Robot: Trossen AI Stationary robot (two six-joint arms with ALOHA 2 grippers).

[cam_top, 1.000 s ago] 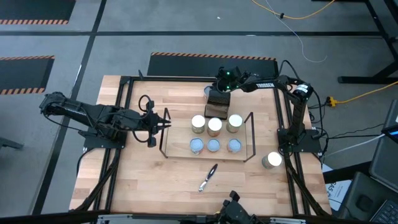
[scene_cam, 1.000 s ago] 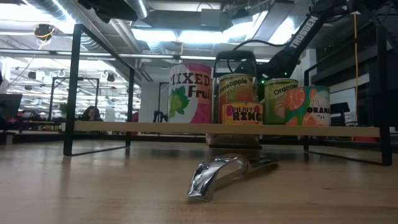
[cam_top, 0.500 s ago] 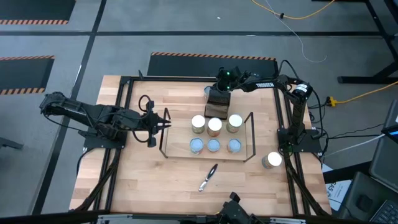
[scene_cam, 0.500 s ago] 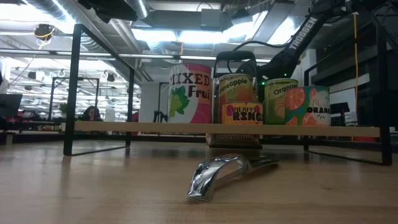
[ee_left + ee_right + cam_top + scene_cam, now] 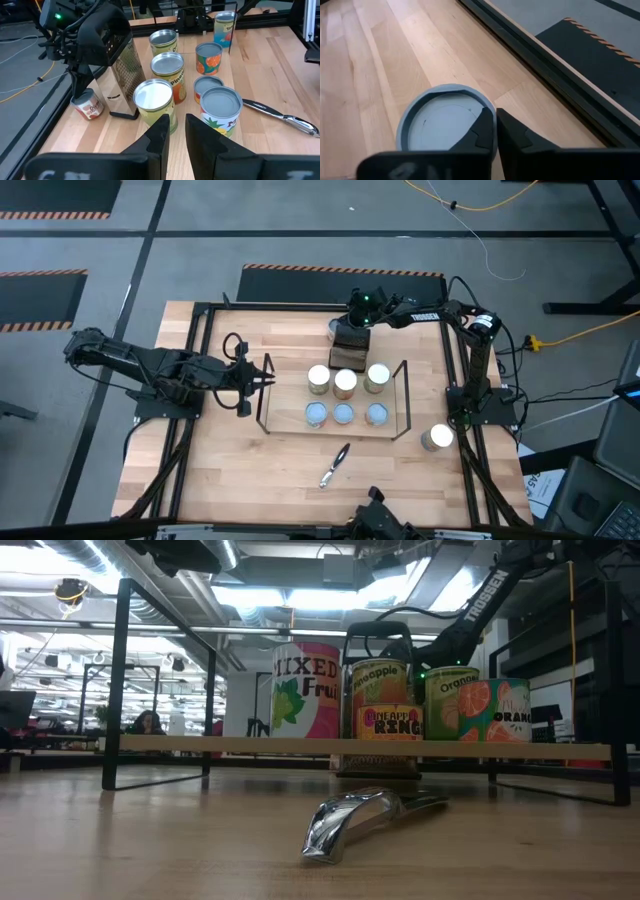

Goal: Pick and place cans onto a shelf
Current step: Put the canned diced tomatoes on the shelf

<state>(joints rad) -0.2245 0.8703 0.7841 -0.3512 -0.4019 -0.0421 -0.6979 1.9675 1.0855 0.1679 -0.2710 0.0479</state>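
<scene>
A small red-labelled can (image 5: 88, 104) with a pale-blue top (image 5: 442, 125) stands on the table at the far edge, beside a dark grater box (image 5: 350, 337). My right gripper (image 5: 495, 112) reaches down onto the can from above (image 5: 345, 323) and is shut at its rim. The shelf (image 5: 400, 395) stands mid-table on black wire legs with a wooden board (image 5: 200, 745). Several cans stand upright on the board, some silver-topped (image 5: 345, 382) and some pale-blue-topped (image 5: 343, 414). My left gripper (image 5: 176, 120) hovers at the shelf's left end (image 5: 266, 375), slightly open and holding nothing. My right gripper has the can's top rim (image 5: 489, 116) between its two fingers. One finger (image 5: 482, 130) lies over the lid and the other outside the wall. The fingers come from above, slanting down. The can stands upright with its base on the table.
A metal peeler (image 5: 335, 465) lies on the table near the front of the shelf. One more can (image 5: 436, 438) stands at the right edge by the right arm's base. The black outer frame (image 5: 205, 310) runs around the table.
</scene>
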